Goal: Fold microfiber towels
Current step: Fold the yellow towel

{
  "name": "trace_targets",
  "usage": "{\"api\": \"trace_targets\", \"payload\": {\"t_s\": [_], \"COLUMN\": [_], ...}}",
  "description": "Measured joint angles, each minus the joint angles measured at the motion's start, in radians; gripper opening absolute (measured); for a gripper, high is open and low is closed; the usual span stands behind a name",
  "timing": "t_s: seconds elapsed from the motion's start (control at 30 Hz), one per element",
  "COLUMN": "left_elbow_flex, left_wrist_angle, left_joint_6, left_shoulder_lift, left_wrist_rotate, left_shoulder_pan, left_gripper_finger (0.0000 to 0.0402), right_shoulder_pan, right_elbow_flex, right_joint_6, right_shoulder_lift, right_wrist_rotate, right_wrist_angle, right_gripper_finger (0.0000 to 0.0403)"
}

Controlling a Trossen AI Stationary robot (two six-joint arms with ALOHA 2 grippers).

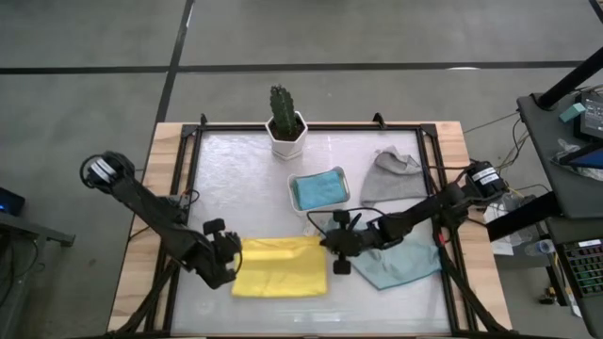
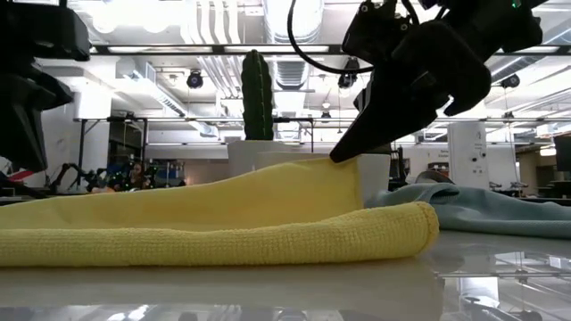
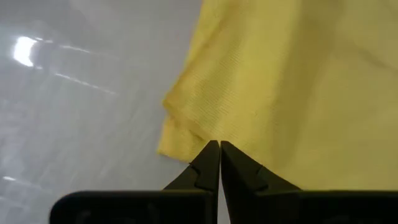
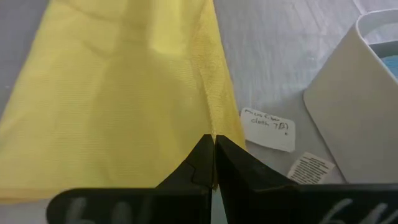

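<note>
1. Right gripper [image 4: 213, 142]: pinching, jaws pressed together, on the right-hand far corner of the yellow towel [image 1: 280, 265]; corner lifting slightly off the table in the low view, under the dark fingers [image 2: 350, 150].
2. Left gripper [image 3: 219, 147]: jaws closed tight, holding nothing, above the left edge of the same yellow towel [image 3: 298, 81], hanging low over the table [image 1: 254, 160].
3. Yellow towel [image 2: 214, 223]: lying doubled over at the near middle of the table, one layer on another, folded edge running along the near side in the low view, stretching between the two grippers.
4. White labels [image 4: 268, 129] of the yellow towel: showing just beside the right fingertips, one handwritten, one printed, lying flat on the table surface.
5. Pale teal towel [image 1: 400, 263]: lying rumpled to the right of the yellow one, partly under the right arm, touching or nearly touching the yellow edge.
6. White tray [image 1: 295, 182]: sitting just beyond the yellow towel, near the table's middle, holding the bright blue towel [image 1: 317, 190] folded inside it.
7. Grey towel [image 1: 391, 176]: lying bunched to the right of the tray, apart from it.
8. Cactus [image 1: 282, 106] in a white pot [image 1: 285, 137]: standing upright at the far middle edge, beyond the tray.
</note>
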Motion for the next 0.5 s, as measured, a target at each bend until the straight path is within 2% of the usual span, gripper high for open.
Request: {"api": "trace_targets", "payload": {"t_s": [0.27, 0.37, 0.5], "left_elbow_flex": [-0.002, -0.002, -0.014], "left_wrist_angle": [0.004, 0.006, 0.024], "left_joint_6": [0.000, 0.005, 0.038], "left_shoulder_lift": [0.029, 0.029, 0.029], "left_wrist_rotate": [-0.069, -0.114, -0.144], "left_shoulder_pan": [0.019, 0.035, 0.060], "left_gripper_finger": [0.0004, 0.0029, 0.0083], "right_shoulder_pan": [0.001, 0.002, 0.002], "right_elbow_flex": [0.000, 0.000, 0.000], "right_joint_6": [0.000, 0.000, 0.000], "right_shoulder_lift": [0.000, 0.000, 0.000], "right_wrist_rotate": [-0.011, -0.011, -0.011], "right_wrist_angle": [0.000, 0.001, 0.001], "right_gripper_finger": [0.0008, 0.0008, 0.0008]}}
